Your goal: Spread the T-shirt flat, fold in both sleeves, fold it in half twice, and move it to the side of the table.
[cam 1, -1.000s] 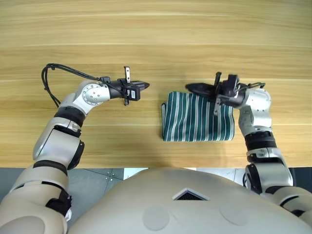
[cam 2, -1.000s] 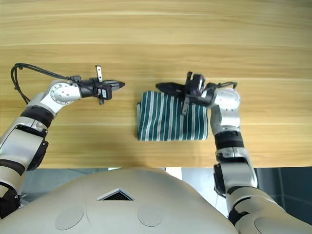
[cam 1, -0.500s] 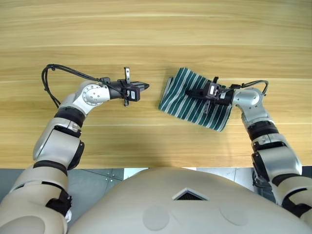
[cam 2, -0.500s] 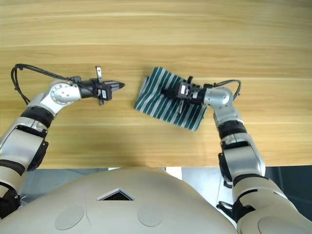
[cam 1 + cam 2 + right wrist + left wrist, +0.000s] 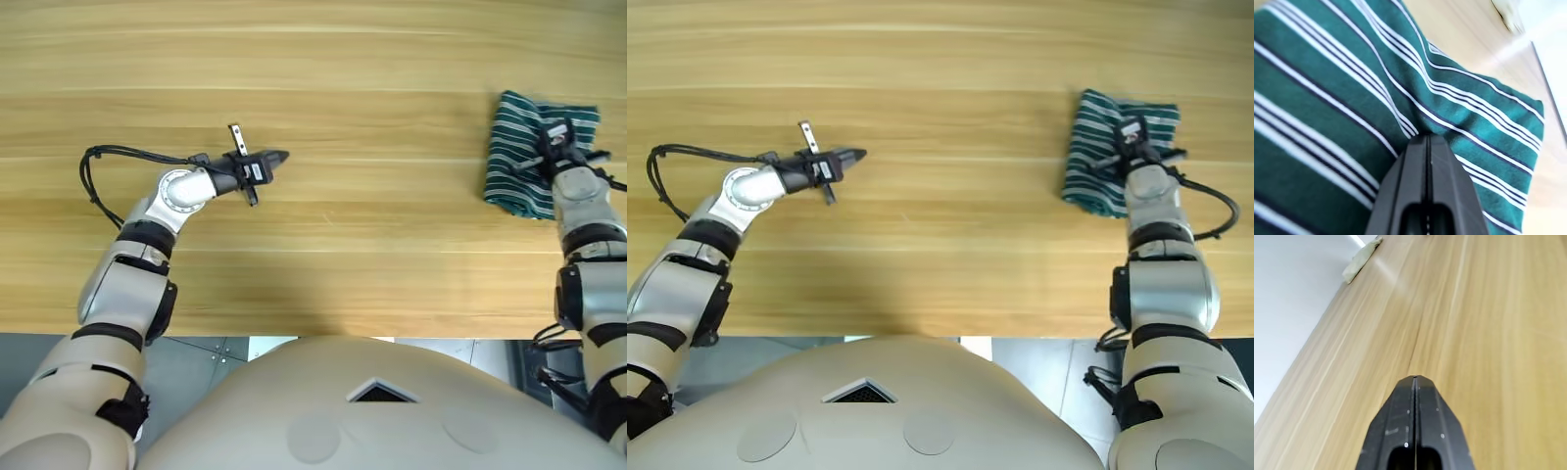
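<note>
Left gripper (image 5: 282,156): we note its fingers are together with nothing between them. It is held over bare table (image 5: 392,235) on our left side, pointing toward 3 o'clock.
Right gripper (image 5: 558,139): fingers are pressed together on the striped cloth, on the packet's upper face.
T-shirt (image 5: 511,168): folded into a small packet at the table's right side. It lies about 3 o'clock from the left gripper and well apart from it, with its long axis roughly 1-to-7 o'clock.
Nearer arm: the right, in contact with the cloth.
Our judgement: folding looks done. What remains is sliding the packet into place and lifting the shut fingers straight up, so the layers do not drag open.
</note>
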Controlling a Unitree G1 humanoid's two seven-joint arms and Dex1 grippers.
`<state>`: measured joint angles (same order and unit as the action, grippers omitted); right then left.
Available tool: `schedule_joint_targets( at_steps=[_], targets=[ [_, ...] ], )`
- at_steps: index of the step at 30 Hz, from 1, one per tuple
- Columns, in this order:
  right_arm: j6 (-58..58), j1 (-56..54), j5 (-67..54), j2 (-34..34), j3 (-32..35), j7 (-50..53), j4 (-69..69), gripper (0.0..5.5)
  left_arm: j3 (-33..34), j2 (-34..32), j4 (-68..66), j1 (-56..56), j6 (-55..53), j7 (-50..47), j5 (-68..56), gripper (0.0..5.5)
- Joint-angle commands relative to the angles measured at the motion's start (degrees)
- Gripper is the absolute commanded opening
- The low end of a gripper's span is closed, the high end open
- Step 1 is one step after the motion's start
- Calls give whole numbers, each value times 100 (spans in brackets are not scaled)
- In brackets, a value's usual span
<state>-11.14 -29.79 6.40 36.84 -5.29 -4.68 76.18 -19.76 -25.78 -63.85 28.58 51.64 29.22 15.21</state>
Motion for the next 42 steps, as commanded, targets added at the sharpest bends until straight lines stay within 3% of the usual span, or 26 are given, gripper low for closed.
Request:
schedule_joint_targets(
  at_steps=[1,9,16,18,20,23,25,27,29,36,42],
  targets=[
    [372,292,93,-80,226,15,262,3,377,204,-332,147,-338,4,-326,0],
    [-547,-184,122,-110,562,80,78,3,906,442,-542,278,-555,137,-666,0],
    [-2462,-711,-3,-216,729,-108,-678,3,1971,772,-670,700,-1169,648,-1770,0],
    [-2976,-801,-341,-609,775,-739,-1137,3,2521,929,-738,972,-1623,868,-2353,0],
    [-3023,-880,-1062,-1230,843,-2020,-1459,3,3140,1096,-838,1284,-2228,1094,-3006,0],
    [-1436,-1197,-2913,-2452,1686,-4875,-1242,3,3945,1310,-1123,1663,-3282,919,-3730,0],
    [142,-1522,-3851,-2897,2533,-5814,-643,3,4311,1427,-1267,1722,-3717,538,-3995,0],
    [1139,-1767,-4757,-3103,3541,-5362,-159,3,4585,1510,-1345,1624,-3889,189,-4147,0],
    [1292,-1803,-5008,-3183,3966,-4609,45,3,4689,1521,-1382,1533,-3975,-139,-4101,0],
    [1159,-1751,-4690,-3173,4200,-4226,69,3,5728,1312,-1394,1615,-4584,-764,-4691,0],
    [1071,-1770,-4459,-3153,4314,-3846,76,3,6204,1273,-1365,1566,-4657,-884,-4882,0]
  ],
)
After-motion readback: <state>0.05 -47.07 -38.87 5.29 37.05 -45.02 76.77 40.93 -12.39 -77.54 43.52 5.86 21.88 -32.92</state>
